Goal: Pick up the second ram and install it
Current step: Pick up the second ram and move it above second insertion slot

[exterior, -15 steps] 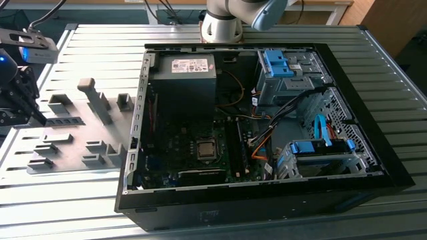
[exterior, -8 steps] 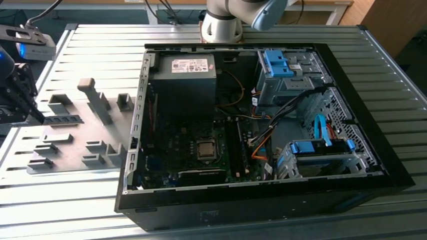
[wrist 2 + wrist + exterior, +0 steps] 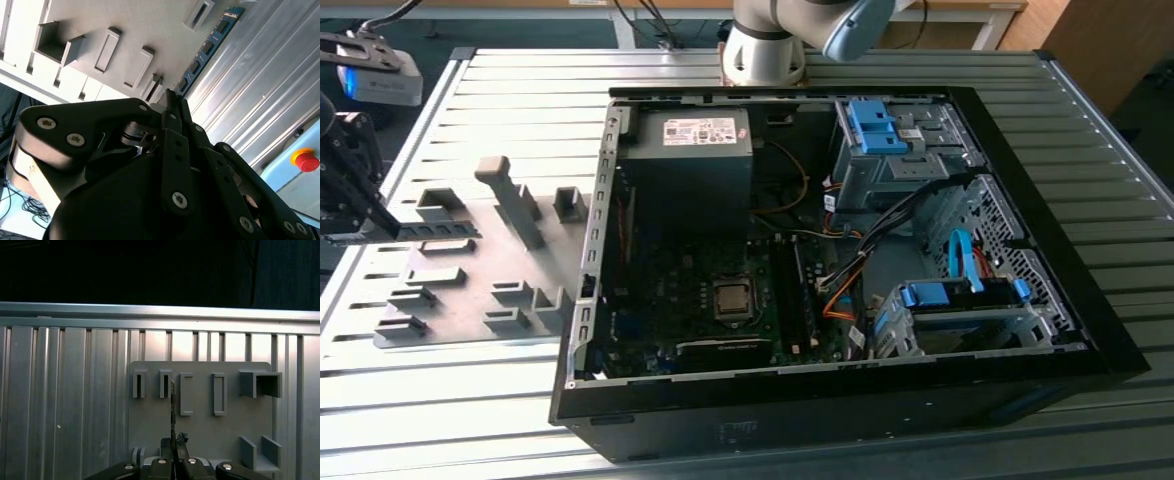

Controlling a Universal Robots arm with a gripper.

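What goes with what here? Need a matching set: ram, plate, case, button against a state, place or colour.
1 ram
2 plate
3 case
4 button

A red
B open, insides showing
C grey, at the exterior view's left of the case
D held in the gripper

Pairs: 1-D, 2-C, 3-B, 4-A

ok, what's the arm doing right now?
The gripper is shut on a memory stick and holds it over the grey holder tray, at the exterior view's left. The open computer case sits beside the tray, and the stick is not yet in it. I cannot tell if the stick is clear of the tray's blocks.
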